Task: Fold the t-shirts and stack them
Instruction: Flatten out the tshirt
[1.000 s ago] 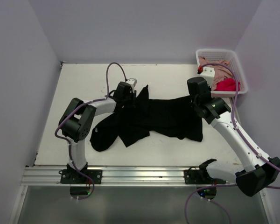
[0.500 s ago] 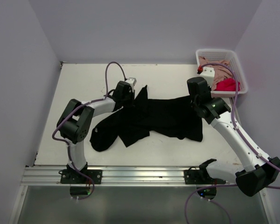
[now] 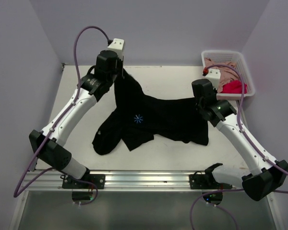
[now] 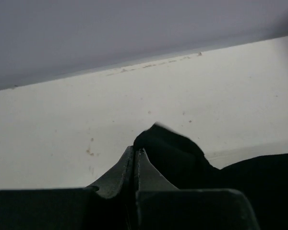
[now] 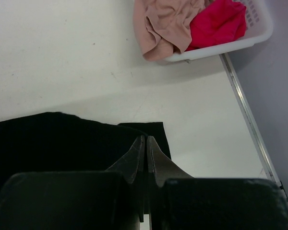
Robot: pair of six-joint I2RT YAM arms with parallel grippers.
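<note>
left gripper (image 4: 135, 152): we see jaws pinching black t-shirt (image 3: 173, 120) corner, held up
right gripper (image 5: 145, 141): jaws pressed together on its opposite edge, also held up

basket (image 5: 221, 49) cut by top edge, blue print (image 3: 137, 118) on black t-shirt (image 3: 173, 120) too small to read

Lab robot cell: bare lilac walls (image 3: 153, 28) enclose a white table (image 3: 173, 76).

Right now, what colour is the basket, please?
The basket is white, clearest from the right wrist.
</note>
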